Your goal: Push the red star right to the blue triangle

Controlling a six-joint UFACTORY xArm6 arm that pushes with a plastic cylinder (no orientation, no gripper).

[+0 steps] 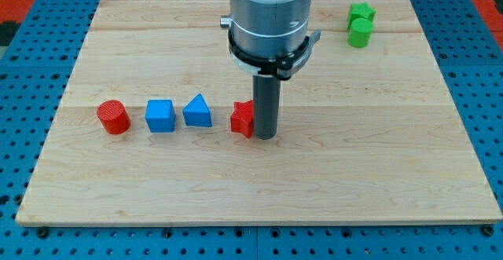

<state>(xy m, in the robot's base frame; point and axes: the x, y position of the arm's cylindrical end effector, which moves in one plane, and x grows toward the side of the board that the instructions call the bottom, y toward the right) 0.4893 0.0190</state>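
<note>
The red star [242, 119] lies near the board's middle, partly hidden behind my rod. The blue triangle [197, 111] sits just to its left, with a small gap between them. My tip [266, 137] stands at the red star's right side, touching or almost touching it. The rod hangs from the grey arm body above.
A blue cube [159, 116] and a red cylinder [113, 118] lie in a row left of the blue triangle. A green star [362, 13] and a green cylinder [360, 32] sit together at the view's top right. The wooden board [377, 166] rests on a blue pegboard.
</note>
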